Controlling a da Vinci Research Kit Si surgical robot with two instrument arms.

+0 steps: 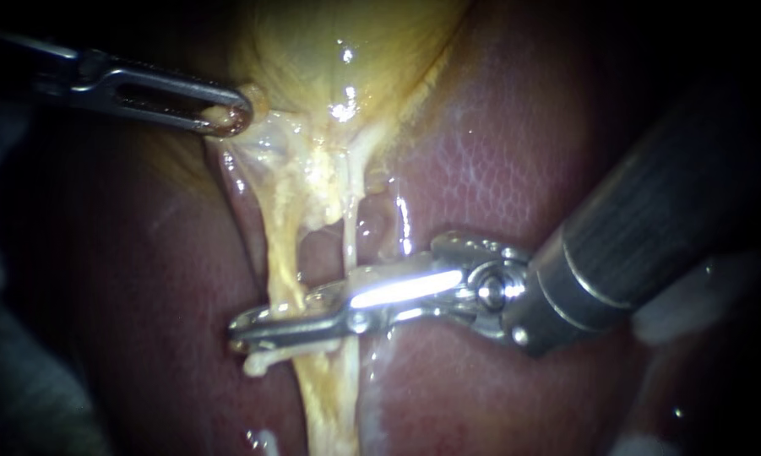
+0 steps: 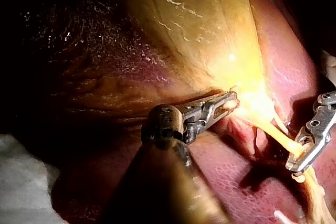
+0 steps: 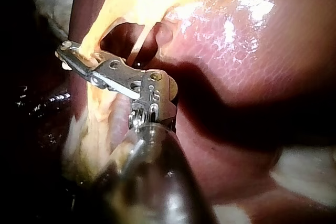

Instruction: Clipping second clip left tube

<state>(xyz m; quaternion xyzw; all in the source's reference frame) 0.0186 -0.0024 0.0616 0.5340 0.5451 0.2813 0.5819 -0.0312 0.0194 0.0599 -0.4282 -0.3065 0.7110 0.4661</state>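
In the endoscope view the tool of our left instrument (image 1: 228, 118) is clamped on a fold at the lower edge of the gallbladder (image 1: 338, 59), with both jaws pressed onto the tissue. Thin strands stretch from there down over the liver (image 1: 498, 143). Our right instrument (image 1: 245, 332) reaches across from the right. Its long tool is closed around the left tube (image 1: 283, 270), the thicker yellow strand, one jaw on each side, well apart from the gallbladder. The thinner right tube (image 1: 349, 241) meets this tool nearer its hinge, and here we cannot tell whether it lies inside the jaws or behind them. A pale knob (image 1: 258, 363) sits just beside the jaw tips; we cannot say whether it is a clip. The left wrist view gives what the endoscope crops: the broad yellow body of the gallbladder (image 2: 199, 30) beyond the left instrument (image 2: 228, 100). In it the right instrument (image 2: 298, 165) holds the left tube (image 2: 278, 132), with the pale knob (image 2: 298, 178) just beside its tip. The right wrist view shows the right instrument (image 3: 71, 55) from behind its hinge. A thin pale strand (image 3: 139, 43) meets the tool partway along, and glistening liver (image 3: 236, 51) lies beside it.
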